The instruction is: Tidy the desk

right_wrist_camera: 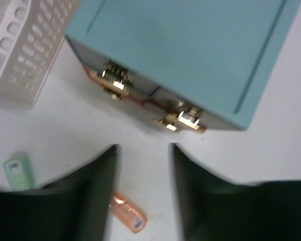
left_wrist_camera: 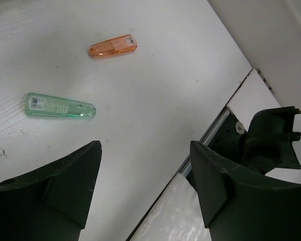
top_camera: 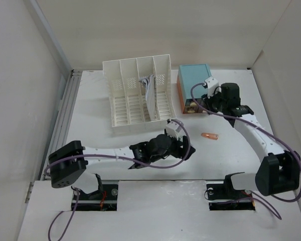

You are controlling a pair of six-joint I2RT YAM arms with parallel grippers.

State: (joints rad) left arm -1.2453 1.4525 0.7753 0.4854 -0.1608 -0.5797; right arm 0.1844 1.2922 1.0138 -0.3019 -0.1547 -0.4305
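The left gripper (left_wrist_camera: 144, 145) hovers low over the desk (top_camera: 90, 125), a broad white top that fills the floor of every view. Its jaws are spread wide with nothing between them. From above, the gripper's body covers the desk beneath it, so the green stick (left_wrist_camera: 60, 106) shows only in the wrist views. It lies flat just ahead of the left fingers, and in the right wrist view a dark finger cuts off most of it. The orange stick (left_wrist_camera: 113, 46) lies a little beyond the green one, apart from it (both are translucent, and the small labels on them cannot be read). At the right of the left wrist view a black mount (left_wrist_camera: 271, 138) stands past the desk's edge, partly hidden behind a finger.

Farther out, the right gripper (right_wrist_camera: 143, 148) hangs in front of the box (right_wrist_camera: 190, 55). Its jaws stand a little apart and hold nothing. Its view is blurred. The box's teal top runs out of frame, and only the upper edge of its orange front shows, with two gold handles (right_wrist_camera: 183, 118). What is inside is hidden.

The white rack (top_camera: 138, 93) stands left of the box. Its third compartment from the left holds a pale sheaf (top_camera: 149, 85) leaning on a divider, too small to identify.
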